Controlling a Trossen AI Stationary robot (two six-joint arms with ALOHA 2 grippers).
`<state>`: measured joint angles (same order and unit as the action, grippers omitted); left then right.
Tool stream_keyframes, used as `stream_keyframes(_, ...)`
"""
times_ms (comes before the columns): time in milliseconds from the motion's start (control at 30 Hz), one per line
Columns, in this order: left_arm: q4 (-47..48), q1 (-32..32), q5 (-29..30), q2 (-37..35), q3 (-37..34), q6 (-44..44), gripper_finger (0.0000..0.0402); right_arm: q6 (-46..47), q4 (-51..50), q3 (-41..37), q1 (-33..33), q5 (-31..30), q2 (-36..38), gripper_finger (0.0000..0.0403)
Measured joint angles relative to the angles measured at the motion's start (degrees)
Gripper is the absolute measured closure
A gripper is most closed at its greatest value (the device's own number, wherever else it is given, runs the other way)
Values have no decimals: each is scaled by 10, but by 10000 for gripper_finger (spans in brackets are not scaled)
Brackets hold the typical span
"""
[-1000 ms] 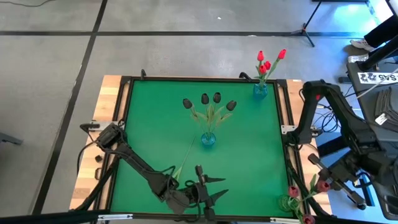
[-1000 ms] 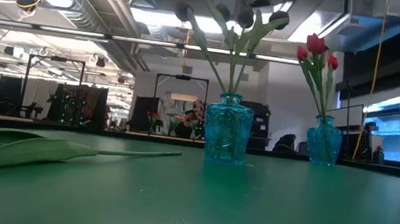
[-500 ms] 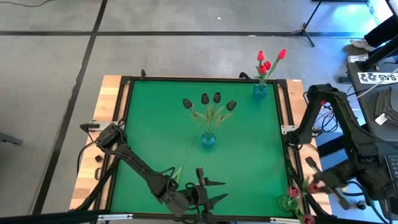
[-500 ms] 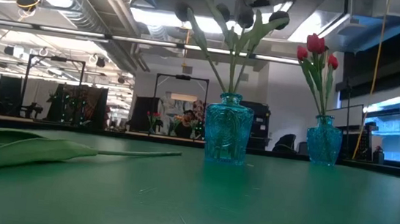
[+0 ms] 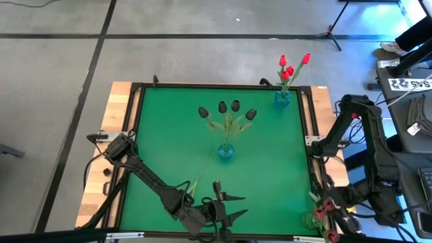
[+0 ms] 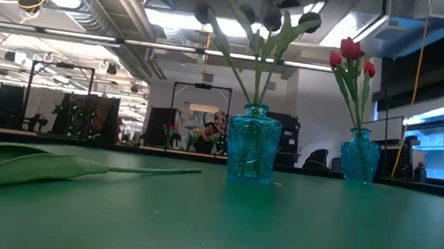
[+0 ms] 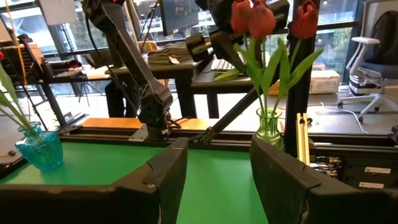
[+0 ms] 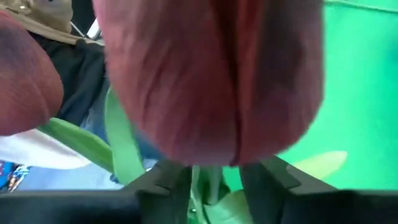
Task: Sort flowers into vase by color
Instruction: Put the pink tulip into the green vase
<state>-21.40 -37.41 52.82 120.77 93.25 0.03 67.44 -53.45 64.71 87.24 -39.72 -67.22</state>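
Note:
Pink-maroon flowers (image 5: 319, 214) stand in a green glass vase (image 7: 270, 129) at the mat's near right corner. My right gripper (image 5: 329, 204) hovers over them, open, a maroon head (image 8: 211, 74) just beyond its fingers. Dark flowers (image 5: 228, 108) stand in the middle blue vase (image 5: 225, 150). Red flowers (image 5: 290, 66) fill the far blue vase (image 5: 282, 96). One more flower (image 5: 202, 169) lies flat on the mat, its head hidden. My left gripper (image 5: 241, 206) waits open near the front edge, level above the mat. My right gripper's fingers (image 8: 163, 183) stand on either side of a green stem (image 8: 204, 186) just below the maroon head, coming slanting down from above. The gap looks wider than the stem. Whether a finger touches the stem, I cannot tell.
Black rails frame the green mat (image 5: 169, 135). Wooden table edge (image 5: 118, 135) shows at the left. Desks, monitors and a chair (image 7: 373, 56) stand beyond the right side. Open mat lies between the middle vase and the right rail.
My right gripper has dropped and swung toward the table's near right corner, ending over the green vase with a pink-maroon head at its fingers. It has also tipped farther downward.

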Motion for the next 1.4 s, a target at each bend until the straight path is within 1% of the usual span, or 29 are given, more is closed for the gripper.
stream_keyframes(167,3,-1,0,0,0,-1,230,1,3,0,1,25,14,242)
stream_keyframes(367,13,-1,-3,0,0,-12,230,3,20,0,1,53,49,216)
stream_keyframes(567,66,8,-44,0,0,-62,230,3,20,0,1,83,80,209)
stream_keyframes(700,132,20,-54,0,0,-120,230,16,25,0,1,111,100,209)
stream_keyframes(833,188,32,-90,0,0,-180,230,31,16,0,1,138,119,209)
stream_keyframes(900,216,38,-100,0,0,-206,230,31,8,0,1,139,130,209)
stream_keyframes(1233,329,45,-102,0,0,-295,230,28,-27,0,1,148,211,210)
stream_keyframes(1333,380,40,-101,0,0,-335,230,22,-43,0,1,134,241,210)
stream_keyframes(1400,416,36,-102,0,0,-367,230,2,-48,0,1,111,258,210)
